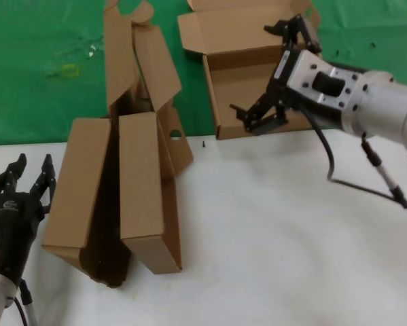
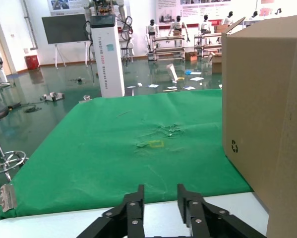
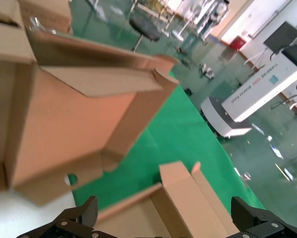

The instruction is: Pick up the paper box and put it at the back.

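Observation:
The paper box [image 1: 240,81], a shallow brown mailer with its lid hinged open, lies on the green cloth [image 1: 47,68] at the back, its front wall at the white table's edge. My right gripper [image 1: 266,73] hovers over the box's right half with its jaws spread wide, gripping nothing. In the right wrist view the box's inner wall [image 3: 188,198] runs between the spread fingers of the right gripper [image 3: 164,212]. My left gripper [image 1: 32,170] is open and empty at the table's near left; it also shows in the left wrist view [image 2: 160,194].
Two other brown cardboard boxes [image 1: 121,183] lean together at centre left, their flaps standing up over the cloth; they also show in the right wrist view [image 3: 79,109]. One fills the left wrist view's side [image 2: 267,124]. The white tabletop [image 1: 278,238] lies in front.

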You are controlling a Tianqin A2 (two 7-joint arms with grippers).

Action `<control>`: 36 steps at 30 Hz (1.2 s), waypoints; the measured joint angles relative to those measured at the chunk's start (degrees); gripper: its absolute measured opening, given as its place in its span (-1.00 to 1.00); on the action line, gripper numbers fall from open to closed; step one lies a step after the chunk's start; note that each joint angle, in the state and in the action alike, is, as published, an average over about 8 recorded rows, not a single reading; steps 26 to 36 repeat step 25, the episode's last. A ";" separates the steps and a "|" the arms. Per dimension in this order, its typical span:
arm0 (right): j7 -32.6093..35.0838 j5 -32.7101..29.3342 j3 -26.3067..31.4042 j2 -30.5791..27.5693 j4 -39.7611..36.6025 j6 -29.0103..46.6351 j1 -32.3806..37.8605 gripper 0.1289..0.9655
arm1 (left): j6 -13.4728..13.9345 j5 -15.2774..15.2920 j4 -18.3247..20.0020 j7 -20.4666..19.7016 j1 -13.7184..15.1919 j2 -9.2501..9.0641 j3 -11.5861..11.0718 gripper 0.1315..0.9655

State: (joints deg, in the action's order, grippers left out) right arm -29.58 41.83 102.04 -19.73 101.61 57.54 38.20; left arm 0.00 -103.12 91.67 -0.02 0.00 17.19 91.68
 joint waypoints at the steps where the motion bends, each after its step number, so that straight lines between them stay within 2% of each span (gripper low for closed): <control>1: 0.50 1.02 -0.17 0.04 -0.17 -0.96 -0.64 0.85 | 0.00 0.00 0.00 0.00 0.00 0.00 0.00 -0.74; 5: 2.47 5.12 -0.86 0.21 -0.83 -4.80 -3.17 0.96 | 0.00 -0.01 0.00 0.00 0.00 0.00 0.00 -0.57; 9: 4.39 9.09 -1.53 0.38 -1.48 -8.53 -5.66 0.97 | 0.00 -0.01 0.00 0.00 0.00 0.00 0.00 -0.44; 17: 8.33 17.25 -2.91 0.72 -2.80 -16.19 -10.75 1.00 | 0.00 0.00 0.00 0.00 0.00 0.00 0.00 0.07; 21: 10.29 21.31 -3.60 0.88 -3.46 -20.00 -13.27 1.00 | 0.00 0.00 0.00 0.01 0.00 0.00 0.00 0.07; 25: 11.53 23.87 -4.03 0.99 -3.87 -22.40 -14.86 1.00 | 0.00 0.00 0.00 0.01 0.00 0.00 0.00 0.17; 36: 11.53 23.87 -4.03 0.99 -3.87 -22.40 -14.86 1.00 | 0.00 0.00 0.00 0.01 0.00 0.00 0.00 0.17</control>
